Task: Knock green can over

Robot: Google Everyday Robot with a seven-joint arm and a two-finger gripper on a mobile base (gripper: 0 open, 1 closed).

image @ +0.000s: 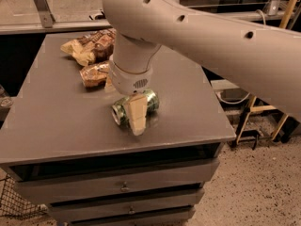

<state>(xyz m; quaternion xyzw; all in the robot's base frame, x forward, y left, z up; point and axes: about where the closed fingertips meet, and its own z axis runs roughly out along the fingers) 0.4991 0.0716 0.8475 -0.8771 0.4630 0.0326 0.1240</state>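
Presently: 1 cream plastic parallel-jaw gripper (137,119), pointing down at the tabletop. Its pale wedge-shaped tip lies across the front of the can's middle, and its end shows just ahead of the can. Released: the jaws are fully open. 1 pale-green aluminium drink can (151,101), cylindrical and glossy, lies on its side near the centre of the top, a little toward the front edge. Its round silver end faces front-left and its body runs back-right behind the gripper tip. Above the gripper sits 1 short round wrist housing (131,74), smooth cream, with a small dotted grille patch on its front. 1 thick tubular arm (211,36), same smooth cream shell, sweeps from the wrist up and out to the right edge of view; 3 small dark round holes counted along it. 1 crinkly yellow-brown snack bag (93,74) lies just beside the wrist on its left, well apart from the can. 1 clump of crinkly pale-yellow and brown bags (89,46) lies nearer the back-left corner; whether it is one bag or more, cannot tell. All rest on 1 grey matte flat-topped cabinet (56,121), rectangular, with 3 drawer fronts visible below an open slot, the upper 2 each with 1 small knob. To the right is a speckled stone-like floor (254,192). At lower left, 1 wire mesh basket (9,204), partly cut off by the frame edge.
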